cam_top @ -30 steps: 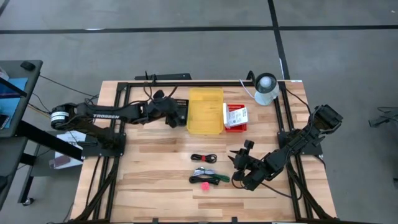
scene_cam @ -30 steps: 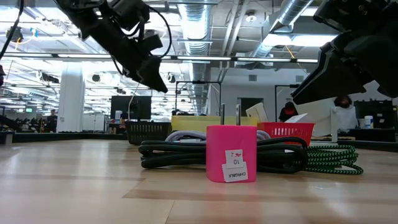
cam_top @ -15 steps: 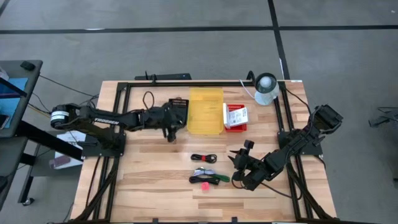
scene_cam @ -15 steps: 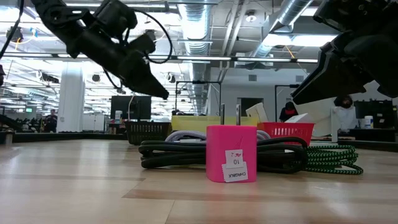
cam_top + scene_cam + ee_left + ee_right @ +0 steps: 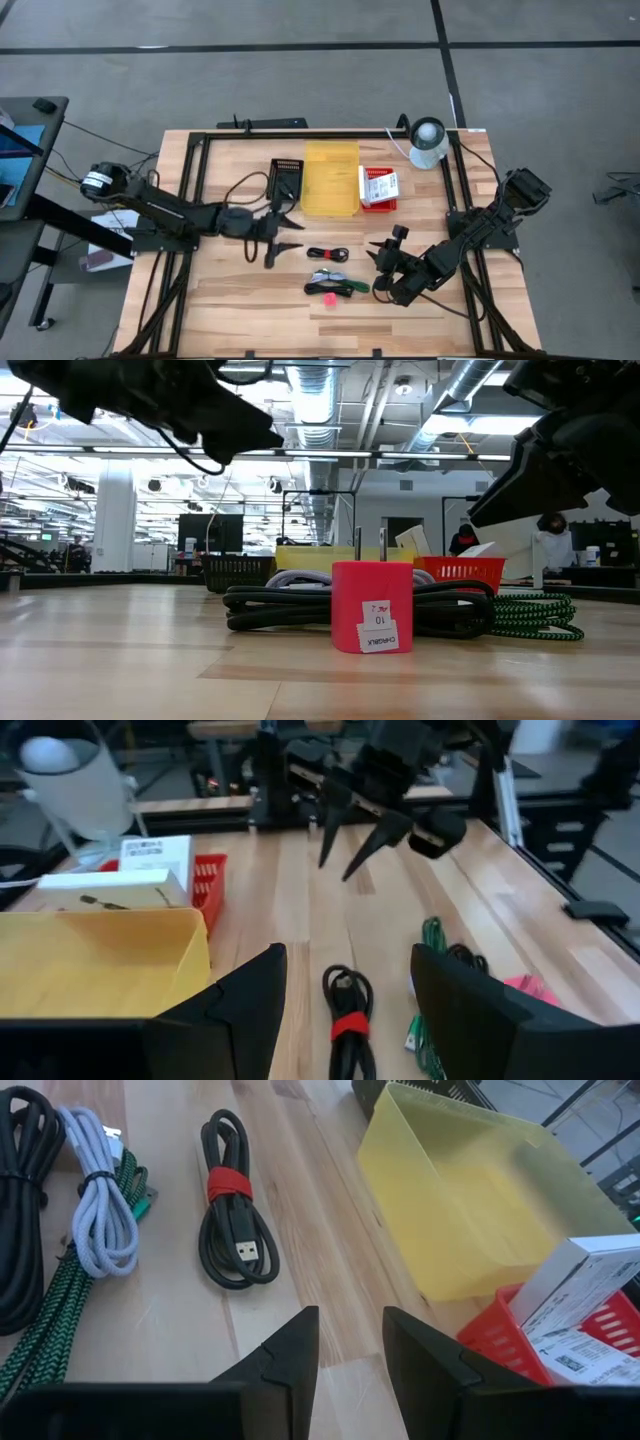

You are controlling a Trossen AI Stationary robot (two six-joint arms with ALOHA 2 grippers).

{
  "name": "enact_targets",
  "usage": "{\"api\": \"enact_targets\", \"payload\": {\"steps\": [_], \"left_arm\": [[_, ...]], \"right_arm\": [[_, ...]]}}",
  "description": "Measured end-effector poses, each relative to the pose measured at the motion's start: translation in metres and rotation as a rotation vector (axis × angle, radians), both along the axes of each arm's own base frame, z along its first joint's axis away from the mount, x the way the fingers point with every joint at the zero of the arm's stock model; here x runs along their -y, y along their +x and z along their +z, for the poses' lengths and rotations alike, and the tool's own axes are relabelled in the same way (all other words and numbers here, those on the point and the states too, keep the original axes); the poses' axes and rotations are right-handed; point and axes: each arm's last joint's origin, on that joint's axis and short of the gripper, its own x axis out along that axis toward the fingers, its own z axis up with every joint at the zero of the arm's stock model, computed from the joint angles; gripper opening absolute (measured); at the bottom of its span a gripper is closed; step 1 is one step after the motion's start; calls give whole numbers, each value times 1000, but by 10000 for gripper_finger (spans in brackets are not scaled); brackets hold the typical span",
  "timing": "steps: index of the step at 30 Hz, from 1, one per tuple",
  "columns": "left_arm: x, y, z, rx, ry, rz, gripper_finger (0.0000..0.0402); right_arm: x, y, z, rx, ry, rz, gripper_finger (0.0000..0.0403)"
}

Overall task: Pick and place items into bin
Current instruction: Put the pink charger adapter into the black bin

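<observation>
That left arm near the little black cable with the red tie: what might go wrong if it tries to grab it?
The left gripper is open, with nothing between its fingers, beside the black cable. The coil is thin and lies flat, so the fingers might slide off it. The cable bundle and the right gripper sit close by, so a wide reach could bump them.

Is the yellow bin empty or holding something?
Empty: the yellow bin shows only bare yellow floor from above; the right wrist view agrees.
</observation>
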Motion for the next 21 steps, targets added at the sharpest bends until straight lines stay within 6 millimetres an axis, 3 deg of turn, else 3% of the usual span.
{"api": "enact_targets", "payload": {"steps": [4, 13, 21], "left_arm": [[15, 2, -7, 2, -19, 49, 207], [40, 22, -45, 23, -123, 44, 207], [80, 54, -52, 42, -149, -30, 207]], "right_arm": [[0, 1, 0, 7, 6, 0, 107], [-3, 0, -1, -37, 68, 38, 107], [-6, -2, -3, -79, 120, 75, 107]]}}
